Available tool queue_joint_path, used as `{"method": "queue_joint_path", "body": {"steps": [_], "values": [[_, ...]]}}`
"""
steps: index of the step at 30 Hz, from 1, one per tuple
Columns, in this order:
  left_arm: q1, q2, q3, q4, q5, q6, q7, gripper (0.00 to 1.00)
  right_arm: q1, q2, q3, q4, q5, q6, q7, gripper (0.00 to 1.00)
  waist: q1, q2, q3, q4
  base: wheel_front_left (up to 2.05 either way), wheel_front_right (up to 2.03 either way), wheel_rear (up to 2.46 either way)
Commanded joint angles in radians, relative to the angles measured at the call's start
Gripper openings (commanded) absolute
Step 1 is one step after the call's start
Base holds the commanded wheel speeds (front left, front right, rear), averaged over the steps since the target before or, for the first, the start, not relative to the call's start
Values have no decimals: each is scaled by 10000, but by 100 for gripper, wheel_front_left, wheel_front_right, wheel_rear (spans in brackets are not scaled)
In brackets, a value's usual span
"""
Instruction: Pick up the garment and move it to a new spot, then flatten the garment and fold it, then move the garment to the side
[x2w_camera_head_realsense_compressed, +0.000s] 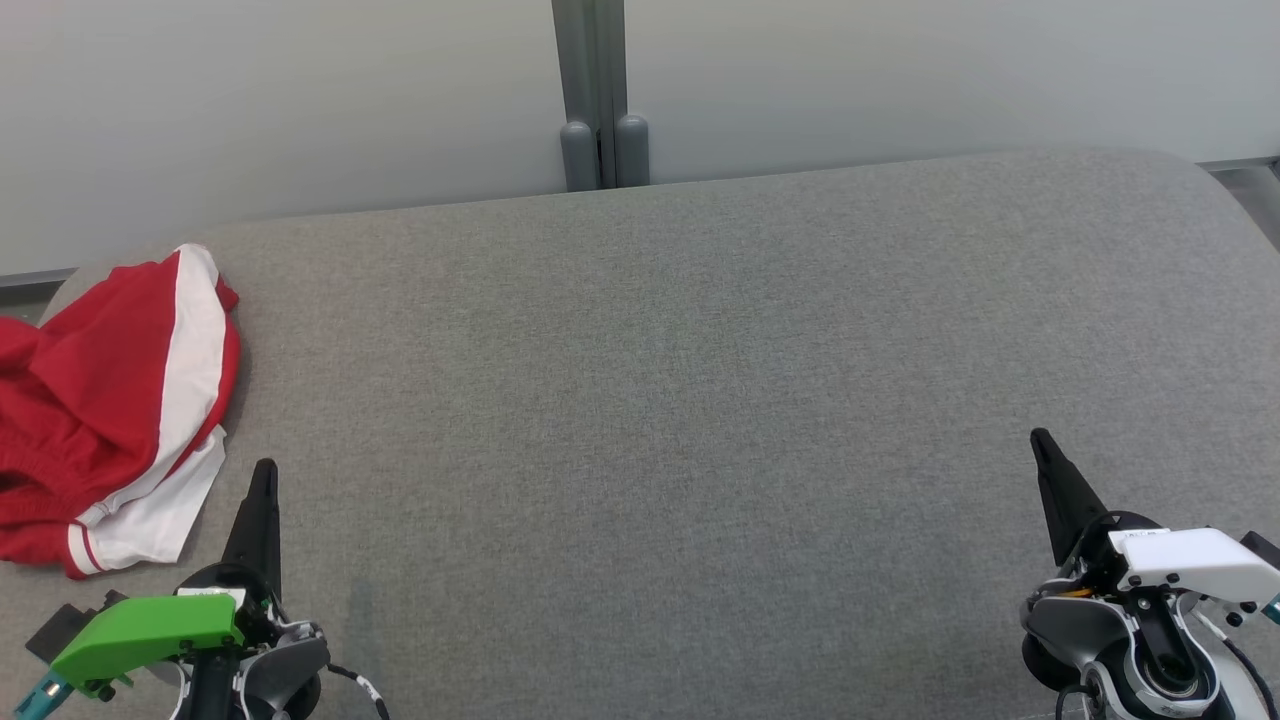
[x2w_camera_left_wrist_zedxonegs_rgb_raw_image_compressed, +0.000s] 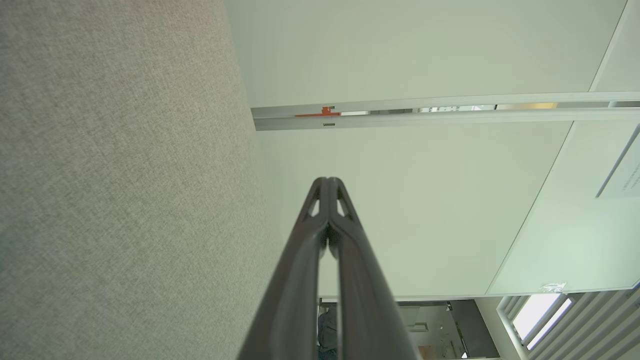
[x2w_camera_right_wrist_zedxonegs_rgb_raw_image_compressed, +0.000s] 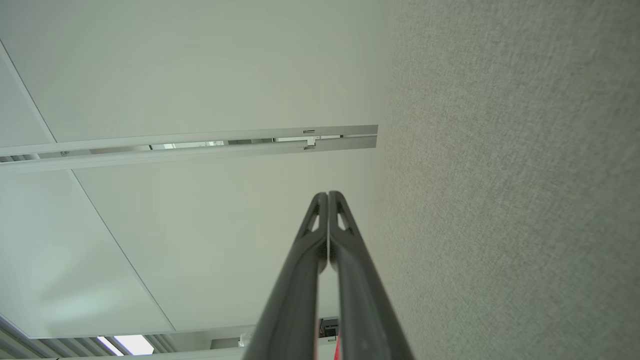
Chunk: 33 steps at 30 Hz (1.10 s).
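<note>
The garment (x2w_camera_head_realsense_compressed: 110, 400) is red with white stripes and lies crumpled at the left edge of the grey fabric surface (x2w_camera_head_realsense_compressed: 650, 380) in the head view. My left gripper (x2w_camera_head_realsense_compressed: 265, 470) stands shut at the lower left, just right of the garment's white hem and apart from it. At the lower right my right gripper (x2w_camera_head_realsense_compressed: 1040, 440) is shut, far from the garment. In the left wrist view the left gripper (x2w_camera_left_wrist_zedxonegs_rgb_raw_image_compressed: 327, 181) has its tips pressed together with nothing between them. The right gripper (x2w_camera_right_wrist_zedxonegs_rgb_raw_image_compressed: 327, 195) looks the same in the right wrist view.
A pale partition wall (x2w_camera_head_realsense_compressed: 300, 100) runs behind the grey surface, with a grey post (x2w_camera_head_realsense_compressed: 600, 100) at its middle. The surface's rounded far corners sit at the left and right. Its broad middle lies between my two grippers.
</note>
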Motion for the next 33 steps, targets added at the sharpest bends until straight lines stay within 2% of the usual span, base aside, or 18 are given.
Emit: {"method": "queue_joint_path", "body": {"steps": [1, 20, 21, 33], "values": [[-119, 6, 19, -21, -8, -67, 38, 0, -56, -6, 2, 16, -35, 8, 20, 0, 0, -1, 0, 0, 0, 0, 0], [-119, 7, 19, -20, -7, -67, 37, 0, -57, -6, 2, 16, -35, 8, 21, 0, 0, -1, 0, 0, 0, 0, 0], [0, 0, 0, -3, 0, 0, -3, 100, 0, 0, 1, -1, -2, 0, -2, 100, 0, -1, 0, 0, 0, 0, 0], [250, -43, -122, 62, 557, 12, -451, 100, 245, 60, 383, 44, -552, 0, -449, 100, 0, -1, 7, 19, 0, 0, 0]]}}
